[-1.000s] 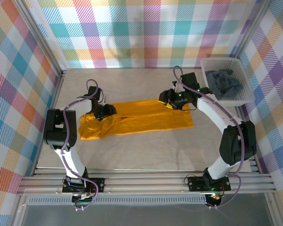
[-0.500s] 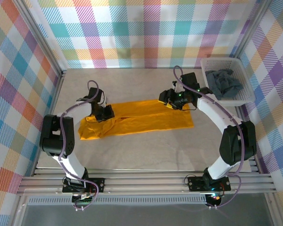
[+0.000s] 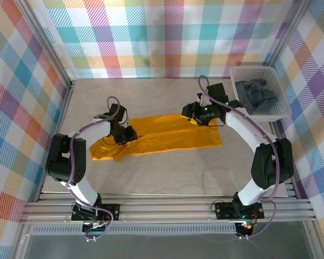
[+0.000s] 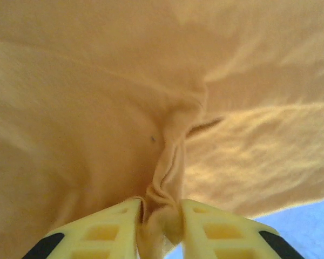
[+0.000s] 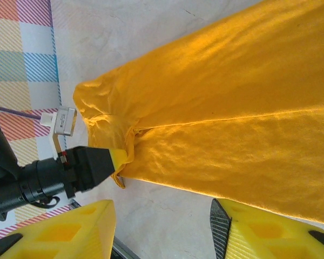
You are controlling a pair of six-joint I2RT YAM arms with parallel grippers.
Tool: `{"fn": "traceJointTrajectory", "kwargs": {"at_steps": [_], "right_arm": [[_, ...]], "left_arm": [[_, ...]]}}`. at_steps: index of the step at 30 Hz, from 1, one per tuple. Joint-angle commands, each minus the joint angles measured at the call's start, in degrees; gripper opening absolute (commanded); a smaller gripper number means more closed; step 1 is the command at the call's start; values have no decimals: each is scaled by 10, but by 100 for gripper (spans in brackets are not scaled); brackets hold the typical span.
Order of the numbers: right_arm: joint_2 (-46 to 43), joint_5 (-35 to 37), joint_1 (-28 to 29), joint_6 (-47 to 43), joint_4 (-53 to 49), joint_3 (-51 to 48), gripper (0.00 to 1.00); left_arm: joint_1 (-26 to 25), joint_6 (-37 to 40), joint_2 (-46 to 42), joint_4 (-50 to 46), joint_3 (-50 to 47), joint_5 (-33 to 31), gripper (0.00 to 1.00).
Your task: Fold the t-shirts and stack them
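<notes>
The mustard-orange t-shirt (image 3: 173, 135) lies stretched left to right across the middle of the table. My left gripper (image 3: 127, 134) is over its left part, shut on a pinched ridge of the orange cloth (image 4: 167, 162), which bunches between the yellow fingers (image 4: 113, 226). My right gripper (image 3: 196, 115) hovers at the shirt's upper right edge. It is open, with bare table between its fingers (image 5: 70, 232) and the orange shirt (image 5: 232, 108) just beyond. The left gripper (image 5: 117, 159) is also in the right wrist view, holding the cloth. The dark slate-grey t-shirt (image 3: 257, 96) sits crumpled in the basket.
A white lattice basket (image 3: 235, 71) stands at the back right corner against the checked wall. Checked walls and metal frame posts close in the table on three sides. Bare grey tabletop (image 3: 167, 178) lies between the shirt and the arm bases.
My left gripper has moved right and toward the near edge, dragging the shirt's left part with it and bunching the cloth. The right arm has stayed put.
</notes>
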Motion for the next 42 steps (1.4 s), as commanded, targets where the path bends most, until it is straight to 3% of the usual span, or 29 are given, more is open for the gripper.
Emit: {"fn": "traceJointTrajectory", "kwargs": {"at_steps": [1,7,10,14,24,35,39,42], "right_arm": [[8,-15,-1,-5,8,-3,50],[10,-13,-1,-8,6,0,50],[10,-12,-1,-8,6,1,50],[9,-15,-1,-8,5,1,50],[2,-28,0,-4,2,-2,49],[-12,-36,7,-5,3,-8,49],[-14,-34,8,-7,2,-6,49],[-14,-37,10,-10,3,-7,49]], "left_arm": [[-23,-22,8,-43,-7,29,27],[-26,11,15,-103,31,53,32],[-25,6,-4,-106,54,33,40],[-13,-45,-31,-88,64,-41,44],[-13,-99,37,-42,35,-38,37],[-17,-128,7,19,-54,-22,35],[-16,-133,-56,-18,-27,-79,39],[-11,-132,-93,-95,5,-179,42]]}}
